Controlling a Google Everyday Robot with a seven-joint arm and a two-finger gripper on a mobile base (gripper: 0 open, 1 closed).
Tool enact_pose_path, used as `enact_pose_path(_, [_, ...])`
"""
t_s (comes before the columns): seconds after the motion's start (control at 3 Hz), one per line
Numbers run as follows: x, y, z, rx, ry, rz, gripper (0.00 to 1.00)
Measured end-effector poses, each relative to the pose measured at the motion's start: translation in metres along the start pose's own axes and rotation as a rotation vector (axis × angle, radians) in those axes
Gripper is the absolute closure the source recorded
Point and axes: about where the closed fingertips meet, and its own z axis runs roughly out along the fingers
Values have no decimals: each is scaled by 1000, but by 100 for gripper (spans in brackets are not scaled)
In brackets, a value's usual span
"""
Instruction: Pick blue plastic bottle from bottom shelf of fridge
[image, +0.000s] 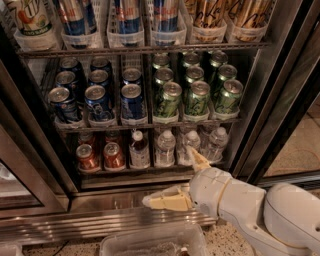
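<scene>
Small clear white-capped plastic bottle w/ reddish-brown drink (138, 151): my cream gripper (167, 176), fingers apart below-right, should straddle it, dodging adj. clear water bottle (165, 148).
</scene>
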Motion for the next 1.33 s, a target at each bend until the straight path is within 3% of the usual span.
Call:
enact_pose_path(0.33, [6, -32, -8, 152, -88, -29, 0])
enact_pose_path(0.67, [-1, -41, 0, 182, -146, -133, 0])
enact_pose_path(1.33, [9, -41, 13, 205, -158, -126, 0])
